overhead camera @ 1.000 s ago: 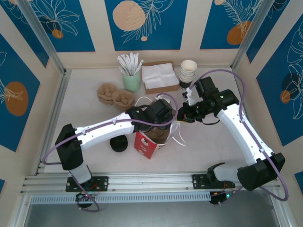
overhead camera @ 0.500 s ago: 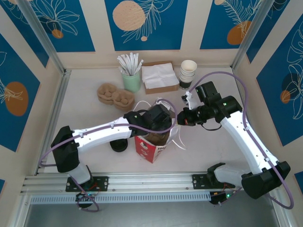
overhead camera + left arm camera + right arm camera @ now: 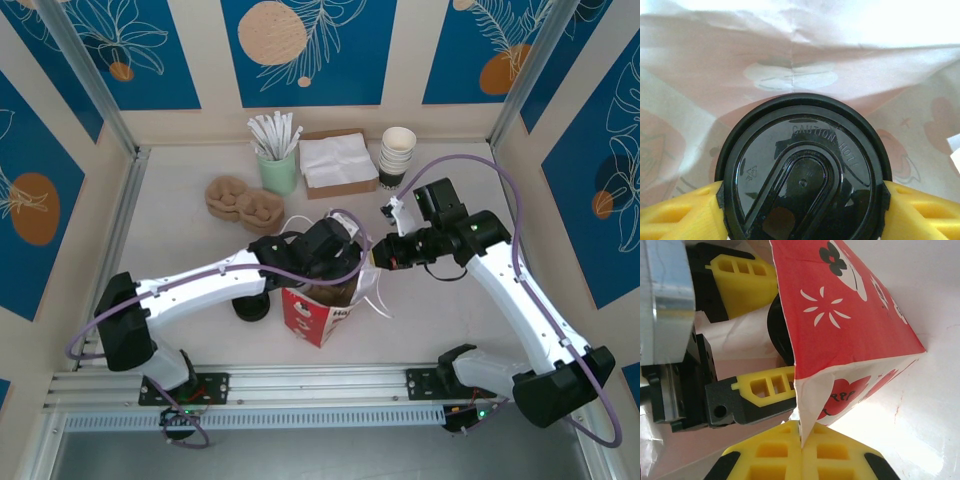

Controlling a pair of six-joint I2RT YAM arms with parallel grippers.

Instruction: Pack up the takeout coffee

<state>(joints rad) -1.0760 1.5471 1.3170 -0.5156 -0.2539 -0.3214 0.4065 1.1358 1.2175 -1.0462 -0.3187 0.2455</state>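
The takeout coffee [image 3: 802,175] shows its round black lid marked "CAUTION HOT", with the white inner wall of the bag behind it. My left gripper [image 3: 802,202] is shut on the cup, a yellow finger [image 3: 685,212] pressing each side of the lid. From above, the left gripper [image 3: 332,250] reaches into the open mouth of the red bag [image 3: 316,310]. My right gripper [image 3: 801,442] is shut on the bag's rim edge, and the red bag [image 3: 840,305] stands upright beyond it. From above, the right gripper [image 3: 378,256] sits at the bag's right side.
A stack of cream cups [image 3: 398,152], a napkin box [image 3: 338,162] and a green cup of sticks [image 3: 277,160] line the back. Cardboard cup carriers [image 3: 243,202] lie at the back left. Loose black lids [image 3: 251,302] sit left of the bag. White bag handles [image 3: 380,292] trail right.
My left arm has barely moved and still holds the cup in the bag's mouth. The right gripper has kept its hold on the rim while shifting slightly.
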